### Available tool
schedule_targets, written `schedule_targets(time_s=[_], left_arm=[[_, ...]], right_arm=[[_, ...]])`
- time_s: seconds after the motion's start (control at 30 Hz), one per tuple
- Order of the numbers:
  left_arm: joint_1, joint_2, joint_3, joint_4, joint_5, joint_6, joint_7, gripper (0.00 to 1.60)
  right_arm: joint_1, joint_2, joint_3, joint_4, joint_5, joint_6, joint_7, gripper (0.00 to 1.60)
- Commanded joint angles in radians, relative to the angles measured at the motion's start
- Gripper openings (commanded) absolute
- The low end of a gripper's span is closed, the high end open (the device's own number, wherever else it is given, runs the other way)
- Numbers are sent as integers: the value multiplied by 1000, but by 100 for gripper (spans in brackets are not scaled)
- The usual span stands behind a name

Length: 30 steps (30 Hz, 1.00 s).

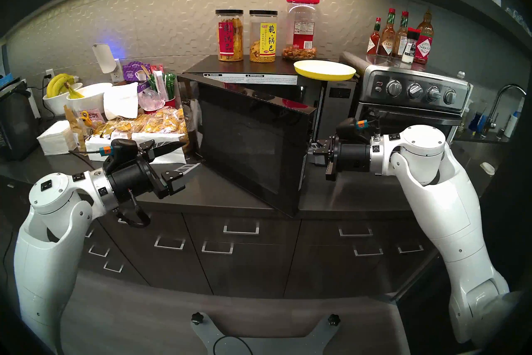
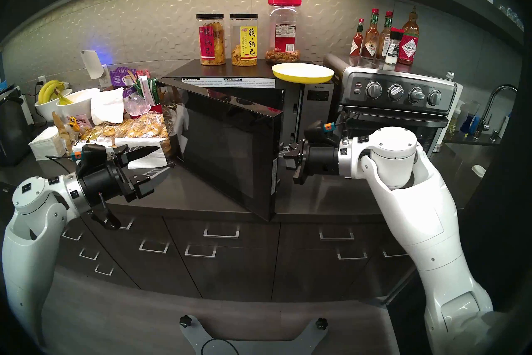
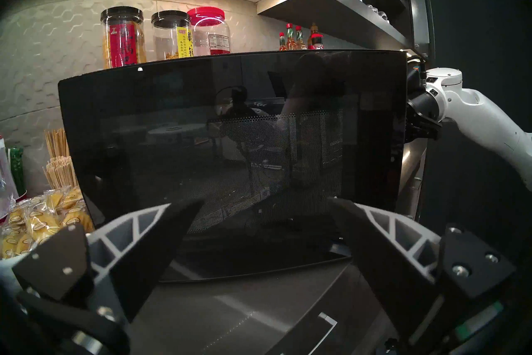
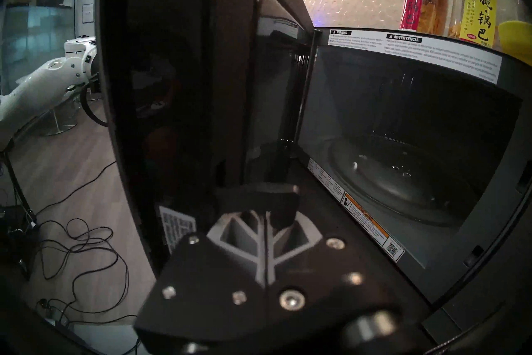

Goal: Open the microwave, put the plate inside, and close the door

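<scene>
Drawers [image 1: 241, 227] with steel handles run along the near edge below our arms. Our left gripper [image 1: 184, 159] hovers over the counter [image 1: 230, 190] to the left of the door [image 1: 247, 144], fingers spread wide, holding nothing and clear of the glass. Our right gripper [image 4: 276, 201] sits on the other side, at the door's free right edge, fingers pressed together with nothing between them; the fingertips lie just behind that edge, though we cannot tell if they touch it. The door stands about half open, hinged on its left, angled out toward us over the counter. Behind it the microwave [image 1: 336, 103] cavity is exposed, its glass turntable [image 4: 397, 175] bare. Farther back, the yellow plate [image 1: 324, 69] rests on top of the microwave at its right front corner, overhanging slightly. Three jars [image 1: 262, 36] stand behind it, and the toaster oven [image 1: 414, 92] sits to the right.
</scene>
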Motion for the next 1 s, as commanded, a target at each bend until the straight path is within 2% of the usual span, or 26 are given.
schedule_targets(time_s=[0.0,0.33,0.57,0.97], left_arm=[[-1,3,-3,-10,-1,0,-3,160],[0,3,-3,-10,-1,0,-3,160],[-1,3,-3,-10,-1,0,-3,160],[-1,3,-3,-10,-1,0,-3,160]], right_arm=[[-24,9,20,-43,17,-12,18,0],[-61,31,40,-58,20,-29,58,0],[-65,24,37,-67,20,-25,64,0],[-48,-5,-8,-49,2,-12,53,0]])
